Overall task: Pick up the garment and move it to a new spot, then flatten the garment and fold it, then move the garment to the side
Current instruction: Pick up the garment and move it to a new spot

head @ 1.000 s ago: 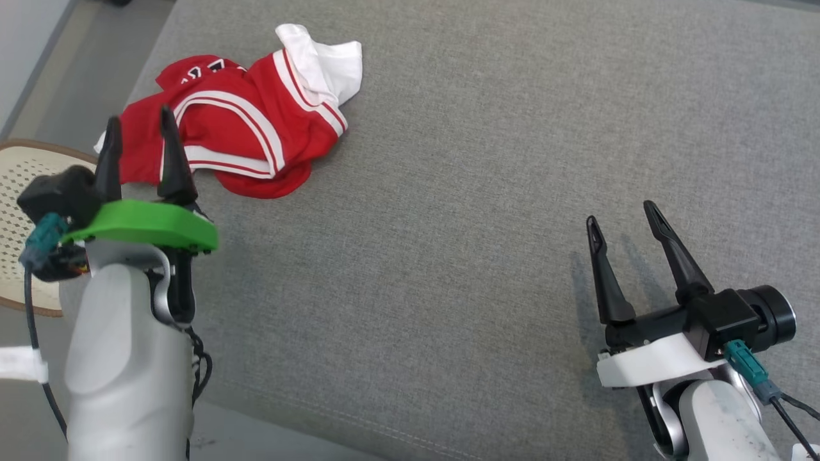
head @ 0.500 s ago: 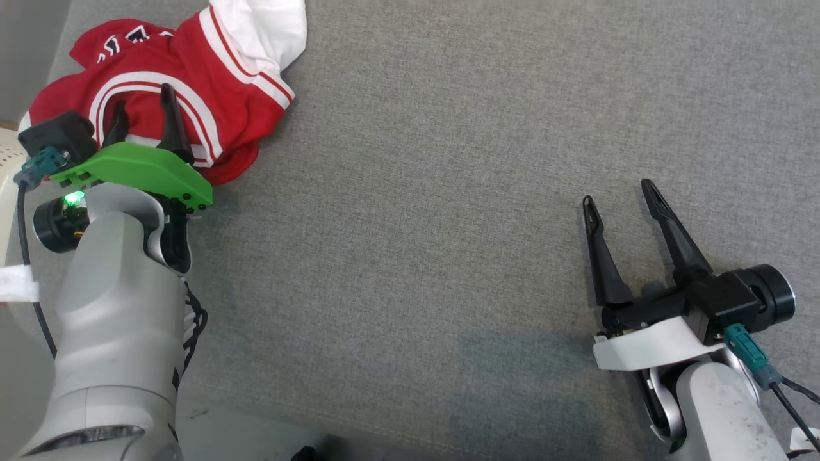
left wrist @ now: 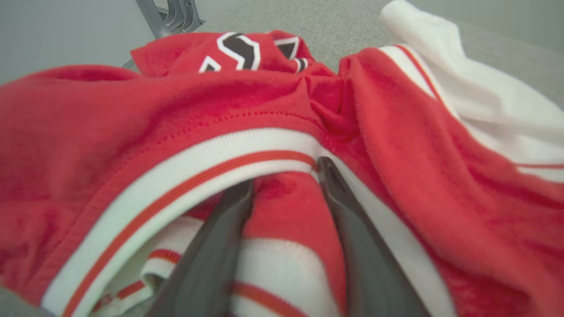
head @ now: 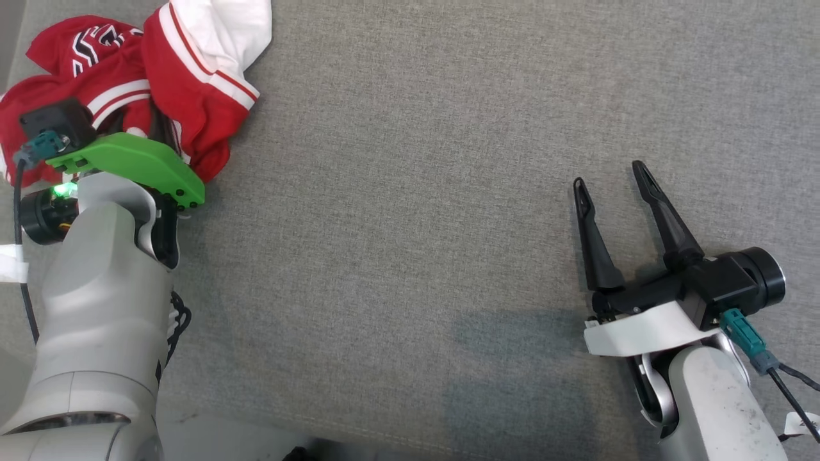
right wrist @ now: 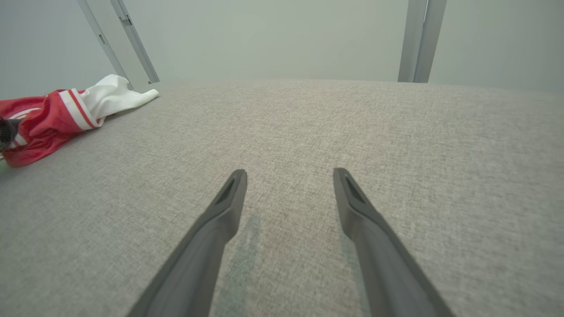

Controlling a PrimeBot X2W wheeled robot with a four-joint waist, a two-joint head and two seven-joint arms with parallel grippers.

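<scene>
The garment [head: 192, 96] is a crumpled red jersey with white stripes and a white part, lying at the far left of the grey cushion. My left gripper [head: 138, 125] is pushed into its near edge, fingertips buried in the cloth. In the left wrist view the left gripper [left wrist: 285, 176] has a fold of the garment [left wrist: 132, 114] between its two fingers, under a white-and-red striped band; whether they pinch it is unclear. My right gripper [head: 609, 174] hovers open and empty over bare cushion at the right, far from the garment [right wrist: 48, 119]. The right wrist view shows the right gripper [right wrist: 288, 171] spread wide.
The grey fabric cushion [head: 416, 192] spreads wide between the two arms. Its seamed front edge [head: 359, 429] runs along the bottom. Metal posts [right wrist: 416, 39] stand behind the cushion against a pale wall.
The head camera has shifted, so the whole scene slid left. My left gripper has gone forward into the garment, and its fingers have drawn closer around a fold. The right gripper stays open.
</scene>
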